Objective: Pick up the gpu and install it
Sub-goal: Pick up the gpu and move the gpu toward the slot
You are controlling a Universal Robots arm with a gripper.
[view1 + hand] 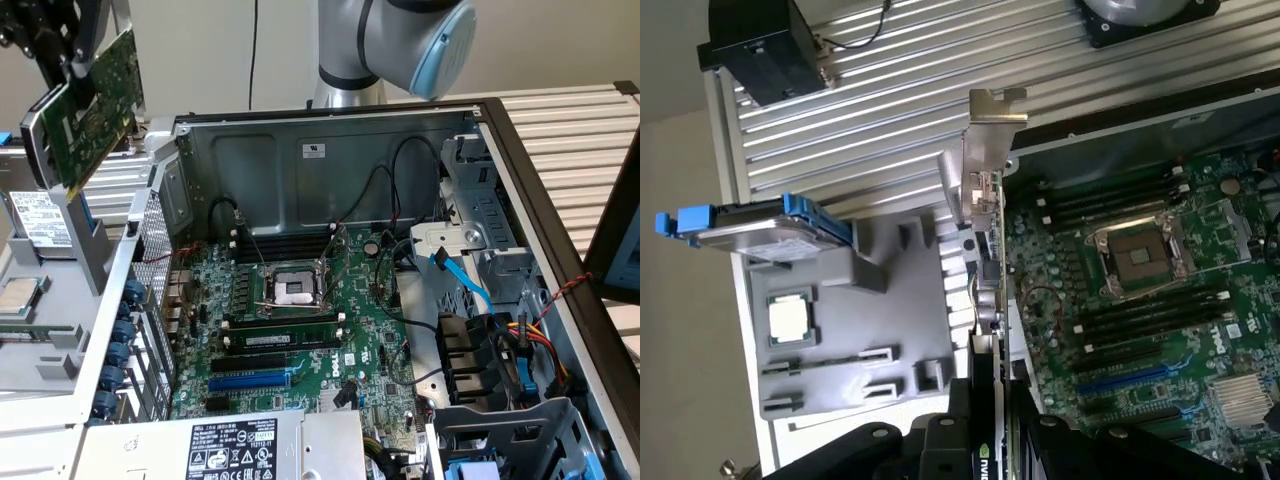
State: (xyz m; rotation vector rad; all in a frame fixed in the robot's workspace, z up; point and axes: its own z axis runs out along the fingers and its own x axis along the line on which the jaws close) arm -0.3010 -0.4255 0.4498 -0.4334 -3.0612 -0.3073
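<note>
Pickup done: black gripper [990,405] is clamping the green, silver-bracketed gpu [95,105], upper left of ext. view. We're logging install into large green motherboard [300,330] as outstanding.

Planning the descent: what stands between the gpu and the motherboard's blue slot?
In the exterior view, the case's perforated rear wall stands between the gpu and the blue slot.

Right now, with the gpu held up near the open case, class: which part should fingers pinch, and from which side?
Pinch the gpu across its two flat faces, around the middle of its long upper edge, coming down from above. It is thin and flat, so the fingers clamp it squarely, as here.
</note>
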